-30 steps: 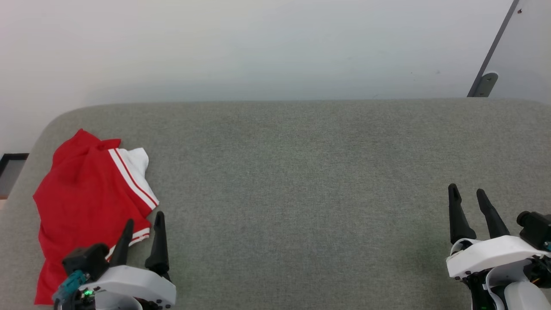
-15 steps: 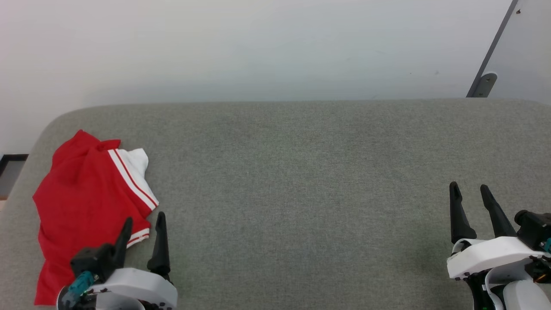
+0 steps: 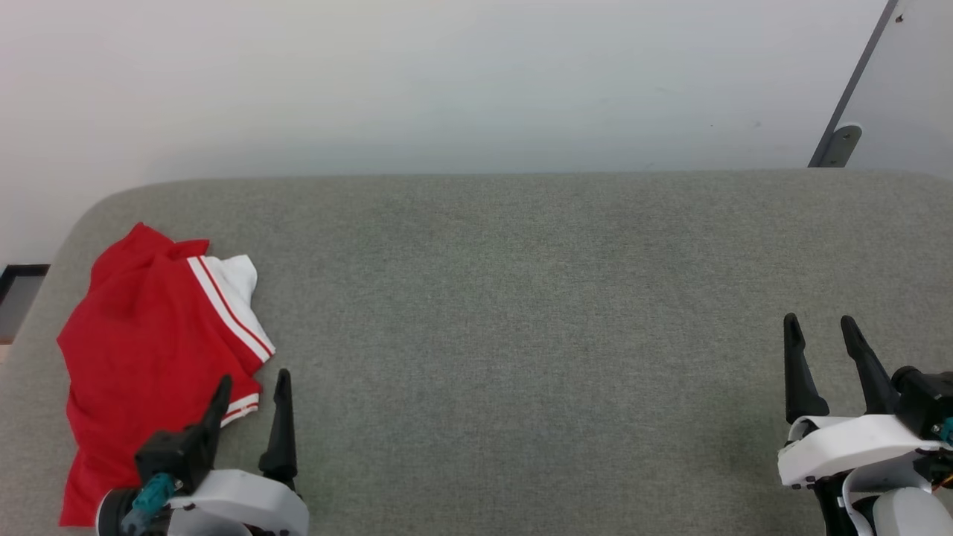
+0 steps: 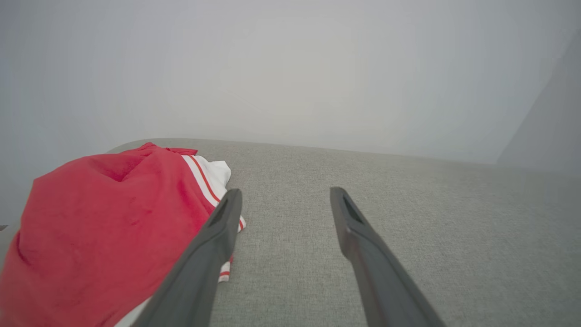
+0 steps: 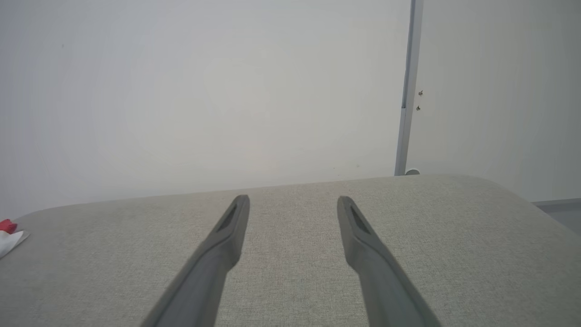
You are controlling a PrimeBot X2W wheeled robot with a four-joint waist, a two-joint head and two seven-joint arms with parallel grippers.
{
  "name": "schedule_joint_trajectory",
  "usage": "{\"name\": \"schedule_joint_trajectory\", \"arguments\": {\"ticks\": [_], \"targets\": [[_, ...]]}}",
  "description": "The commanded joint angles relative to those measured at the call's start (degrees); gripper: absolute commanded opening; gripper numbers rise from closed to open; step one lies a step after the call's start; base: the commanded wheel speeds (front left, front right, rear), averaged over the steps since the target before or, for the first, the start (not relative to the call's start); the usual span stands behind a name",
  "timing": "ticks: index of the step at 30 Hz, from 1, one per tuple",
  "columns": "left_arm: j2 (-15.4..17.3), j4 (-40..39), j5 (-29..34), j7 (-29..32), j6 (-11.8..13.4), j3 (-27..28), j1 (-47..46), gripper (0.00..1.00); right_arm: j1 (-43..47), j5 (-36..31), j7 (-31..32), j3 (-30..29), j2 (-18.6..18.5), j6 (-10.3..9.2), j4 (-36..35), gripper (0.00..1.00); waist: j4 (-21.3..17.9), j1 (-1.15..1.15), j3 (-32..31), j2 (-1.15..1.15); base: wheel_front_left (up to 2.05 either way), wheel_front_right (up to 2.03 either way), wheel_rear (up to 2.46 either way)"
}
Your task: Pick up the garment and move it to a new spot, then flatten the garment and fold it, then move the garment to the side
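- Grey woven fabric covers the worktop [image 3: 521, 298], which is rounded at its far corners, with a plain pale wall [image 3: 447, 74] behind it.
- My left gripper [image 3: 253, 381] sits at the near edge, jaws apart with nothing between them, pointing away from me.
- I see the garment [image 3: 141, 335] lying crumpled on the worktop just to the left of those jaws and stretching beyond their tips. It is bright red, with a white panel [image 3: 237, 279] and white-and-red striped trim [image 3: 227, 309] on the side facing the jaws.
- In the left wrist view the left-hand jaw overlaps the garment's striped hem; I cannot tell whether it touches the cloth.
- My right gripper [image 3: 819, 321] is well apart from the garment, far over to the right, jaws also spread and empty above bare fabric.
- Beyond and to the right of the right jaws, a grey upright strip [image 3: 849, 89] with a small metal bracket [image 3: 841, 138] stands against the wall.
- From the right wrist view a sliver of red and white cloth shows far off to the left of the jaws.
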Motion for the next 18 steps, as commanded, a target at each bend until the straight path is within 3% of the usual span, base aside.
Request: {"name": "schedule_joint_trajectory", "arguments": {"ticks": [1,18], "targets": [[-0.13,0.11,1.11,-0.46,-0.34,0.29,-0.63,1.0,0.15,-1.31,-0.51,-0.24,-0.07,0.28,-0.43,1.0,0.04,0.0,0.02,0.0,0.0,0.0,0.0],[-1.49,1.54,7.33,-2.3,-2.55,1.97,-1.62,1.0,0.91,-5.66,-2.35,-2.96,1.36,0.26,-1.6,1.0,1.66,0.0,-0.21,0.0,0.0,0.0,0.0]]}}
